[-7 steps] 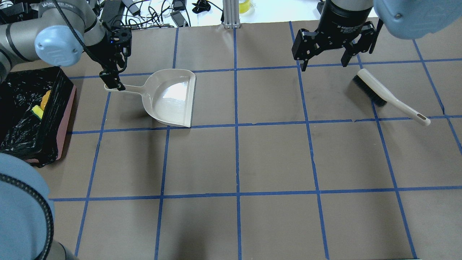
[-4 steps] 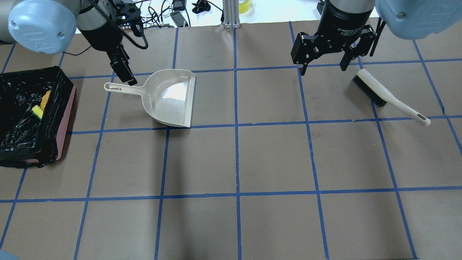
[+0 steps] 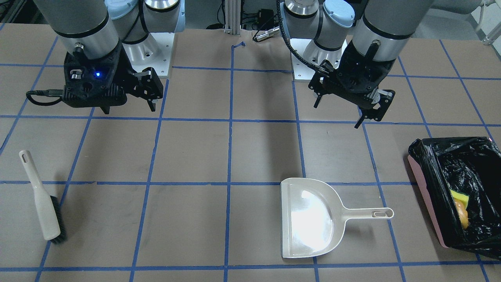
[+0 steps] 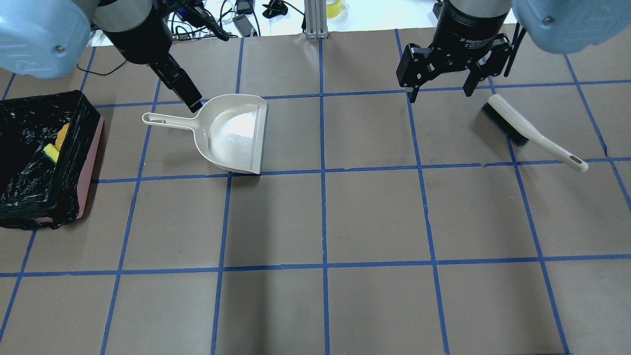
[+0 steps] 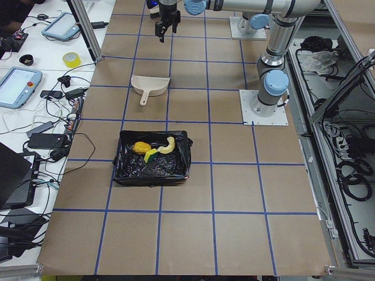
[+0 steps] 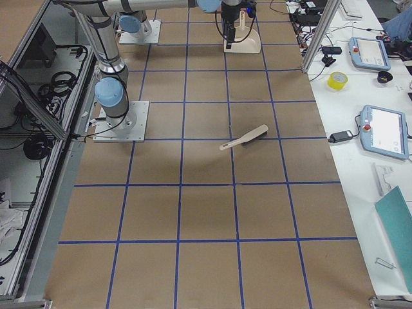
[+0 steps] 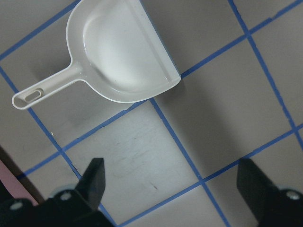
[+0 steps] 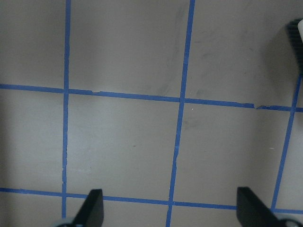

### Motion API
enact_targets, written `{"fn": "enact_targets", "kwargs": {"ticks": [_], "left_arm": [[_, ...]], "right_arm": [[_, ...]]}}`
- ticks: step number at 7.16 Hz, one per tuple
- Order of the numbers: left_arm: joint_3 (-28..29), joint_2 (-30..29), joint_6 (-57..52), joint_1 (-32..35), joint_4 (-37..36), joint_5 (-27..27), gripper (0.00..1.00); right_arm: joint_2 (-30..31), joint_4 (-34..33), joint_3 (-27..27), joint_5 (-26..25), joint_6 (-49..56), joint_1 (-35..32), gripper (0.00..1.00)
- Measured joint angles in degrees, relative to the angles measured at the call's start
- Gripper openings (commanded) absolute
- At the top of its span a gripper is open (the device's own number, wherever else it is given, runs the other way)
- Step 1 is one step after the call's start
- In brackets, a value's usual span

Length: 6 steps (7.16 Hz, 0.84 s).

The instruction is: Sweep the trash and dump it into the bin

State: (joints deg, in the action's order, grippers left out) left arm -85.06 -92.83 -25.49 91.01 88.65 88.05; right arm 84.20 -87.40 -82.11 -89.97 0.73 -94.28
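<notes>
The bin (image 4: 74, 143) stands at the left end of the table (image 4: 374, 217), and in it lie the roll (image 5: 140, 147), the sponge (image 5: 150, 156) and the croissant (image 5: 169, 146), close together. To the right of the bin, apart from it, lies the dustpan (image 4: 231, 135), its handle toward the bin. The brush (image 4: 522, 129) lies far to the right, well apart from the dustpan. The left gripper (image 3: 337, 114) hangs above the table near the dustpan, the right gripper (image 4: 440, 93) near the brush.

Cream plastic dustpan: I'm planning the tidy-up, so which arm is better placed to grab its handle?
Probably left. The left gripper hovers open near the handle of the cream plastic dustpan; the right gripper, also open, is across the table beside the cream-handled black-bristled brush.
</notes>
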Motion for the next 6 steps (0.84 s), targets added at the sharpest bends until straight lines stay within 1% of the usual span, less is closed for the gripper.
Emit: {"fn": "enact_targets", "kwargs": {"ticks": [1, 2, 4, 6], "left_arm": [[-0.71, 1.51, 7.5, -0.01, 0.31, -0.75, 1.0], [-1.08, 2.73, 12.11, -0.03, 0.74, -1.45, 1.0], [-1.91, 3.78, 15.85, -0.06, 1.34, -1.69, 1.0], [-2.77, 4.52, 16.08, -0.14, 1.63, -1.23, 1.0]], "right_arm": [[0.0, -0.29, 0.19, -0.08, 0.08, 0.02, 1.0], [0.02, -0.85, 0.28, -0.13, 0.26, 0.03, 1.0], [0.07, -1.6, 0.24, -0.21, 0.51, -0.04, 1.0], [0.07, -1.73, 0.15, -0.35, 0.42, -0.1, 1.0]]}}
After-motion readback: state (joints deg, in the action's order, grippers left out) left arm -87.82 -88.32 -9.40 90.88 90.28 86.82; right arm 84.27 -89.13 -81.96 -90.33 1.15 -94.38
